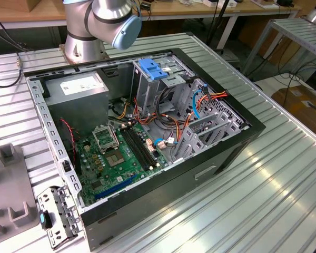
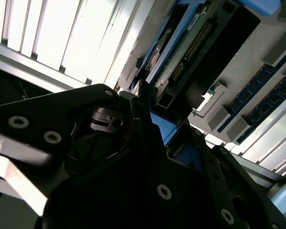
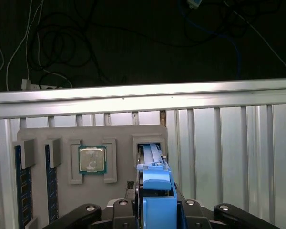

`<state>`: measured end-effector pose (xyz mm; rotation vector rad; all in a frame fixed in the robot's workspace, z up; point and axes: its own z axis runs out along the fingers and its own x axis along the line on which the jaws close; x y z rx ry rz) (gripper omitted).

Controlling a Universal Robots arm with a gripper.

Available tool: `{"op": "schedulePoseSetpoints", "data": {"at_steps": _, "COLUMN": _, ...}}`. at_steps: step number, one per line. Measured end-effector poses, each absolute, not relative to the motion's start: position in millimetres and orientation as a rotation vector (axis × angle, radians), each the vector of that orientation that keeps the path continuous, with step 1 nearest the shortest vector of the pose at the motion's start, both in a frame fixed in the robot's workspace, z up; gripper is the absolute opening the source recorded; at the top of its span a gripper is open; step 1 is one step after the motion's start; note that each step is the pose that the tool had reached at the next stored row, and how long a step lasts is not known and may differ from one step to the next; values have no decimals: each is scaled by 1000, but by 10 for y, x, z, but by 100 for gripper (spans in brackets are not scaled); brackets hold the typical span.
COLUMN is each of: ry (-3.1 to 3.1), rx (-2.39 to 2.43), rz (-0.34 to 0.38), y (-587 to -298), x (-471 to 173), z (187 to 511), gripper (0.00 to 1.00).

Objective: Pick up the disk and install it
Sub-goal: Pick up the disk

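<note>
In both wrist views the disk (image 3: 155, 179) (image 2: 181, 52) is a dark drive in a bright blue carrier, standing on edge in a slot of the grey fixture (image 3: 119, 136). My gripper (image 3: 158, 210) (image 2: 169, 143) sits over its near end, with black fingers (image 2: 142, 112) pressed against both sides of the blue carrier. The disk's connector pins show in the second wrist view. In the exterior view the arm's base and elbow (image 1: 102, 21) stand behind the open computer case (image 1: 147, 132).
The fixture also holds a processor chip (image 3: 91, 159) and memory sticks (image 3: 19, 186), close to the slatted table's edge (image 3: 143, 98). Inside the case are a silver drive cage with a light-blue latch (image 1: 151, 69), the green motherboard (image 1: 121, 158) and loose cables.
</note>
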<state>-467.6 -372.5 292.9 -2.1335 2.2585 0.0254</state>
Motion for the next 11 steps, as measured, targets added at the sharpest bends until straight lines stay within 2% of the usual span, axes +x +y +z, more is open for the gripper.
{"op": "schedulePoseSetpoints", "data": {"at_steps": 11, "ry": 2239, "rx": -2154, "rz": 26, "y": -3726, "x": -4676, "z": 2928, "gripper": 37}}
